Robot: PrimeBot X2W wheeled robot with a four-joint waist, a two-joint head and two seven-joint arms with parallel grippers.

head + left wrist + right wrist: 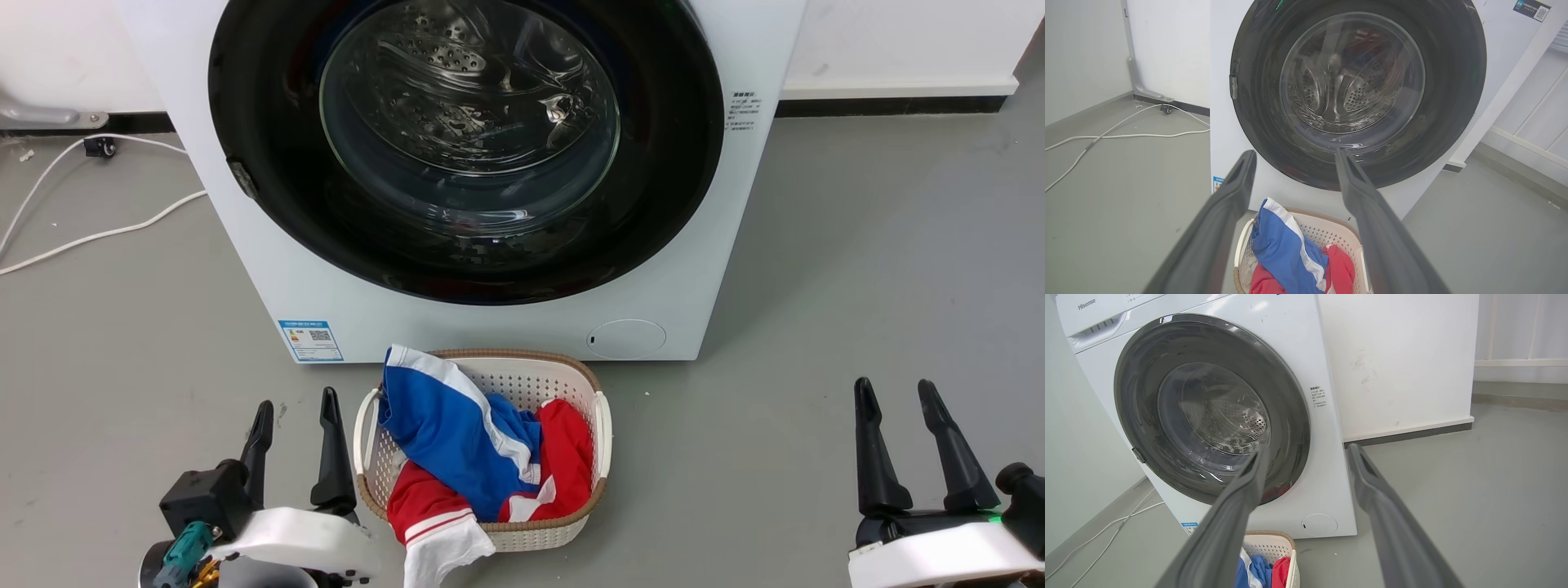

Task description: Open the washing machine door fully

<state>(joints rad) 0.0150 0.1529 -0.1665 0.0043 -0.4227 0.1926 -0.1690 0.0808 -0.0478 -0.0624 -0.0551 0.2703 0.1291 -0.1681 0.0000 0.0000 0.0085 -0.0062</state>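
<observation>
The big white front-loading washing machine has its large round glossy black glass-windowed door lying flush against its front, so the task looks to be at its first step, the reach. Either side of the pale plastic basket of red and blue clothes, the left hand and right hand hang empty, fingers spread, well short of the door. One must likely hook the door's right rim and pull outward.
</observation>
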